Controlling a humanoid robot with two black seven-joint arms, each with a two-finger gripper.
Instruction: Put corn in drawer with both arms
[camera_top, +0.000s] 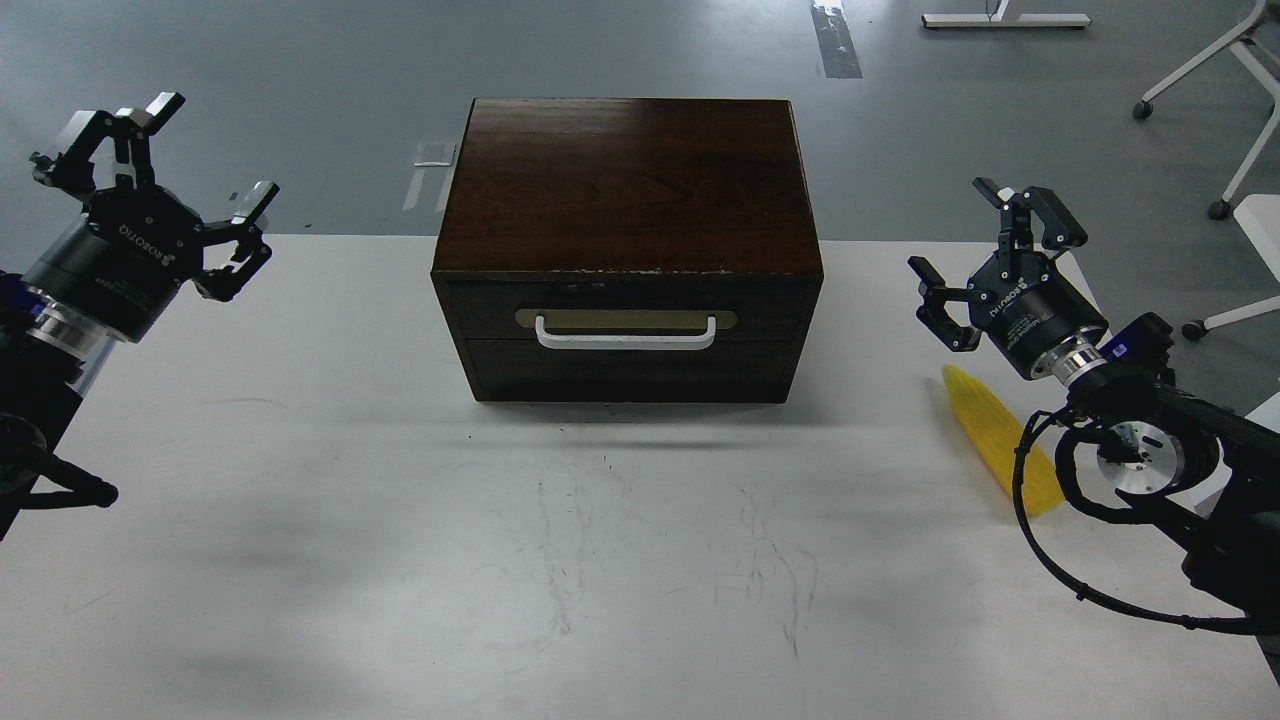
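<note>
The yellow corn (988, 422) lies on the white table at the right, partly hidden under my right arm. The dark brown wooden box (627, 205) stands at the table's middle back; its drawer (626, 310) is closed, with a white bar handle (626, 335) on a brass plate. My left gripper (165, 165) is open and empty, raised at the far left, well away from the box. My right gripper (985, 255) is open and empty, held high above the table behind the corn's far end.
The white table (560, 540) has scuff marks in front of the box. Its back edge runs behind the box. Office chair legs (1215, 90) stand on the grey floor at the far right.
</note>
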